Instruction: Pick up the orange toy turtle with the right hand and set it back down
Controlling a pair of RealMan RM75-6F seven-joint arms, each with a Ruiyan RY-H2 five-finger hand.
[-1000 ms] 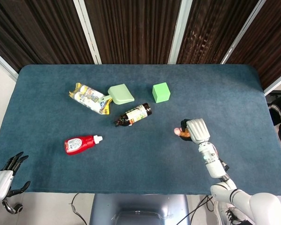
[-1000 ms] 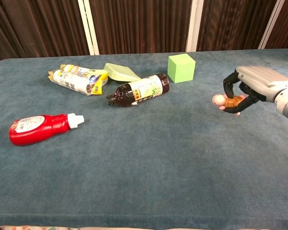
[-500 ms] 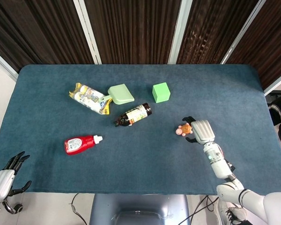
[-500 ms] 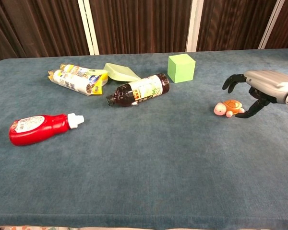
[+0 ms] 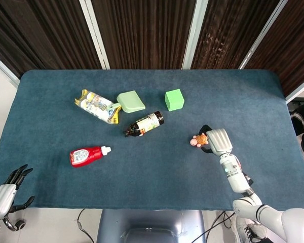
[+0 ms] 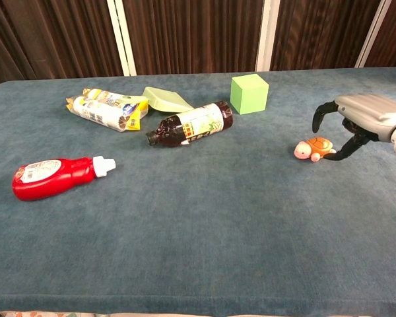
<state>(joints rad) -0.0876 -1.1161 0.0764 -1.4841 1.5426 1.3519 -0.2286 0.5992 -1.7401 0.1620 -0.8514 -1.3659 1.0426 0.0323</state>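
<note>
Chest view: orange toy turtle [image 6: 315,148] sits on the worktop [image 6: 204,218], well right of the green cube [image 6: 249,93]. Right hand [image 6: 356,119] arches over it, fingers spread, holding nothing. Looks light, rigid; grip across the shell.

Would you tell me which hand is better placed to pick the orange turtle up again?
The right hand. It arches open right beside the orange toy turtle lying on the table, while the left hand hangs off the near left edge, far away.
</note>
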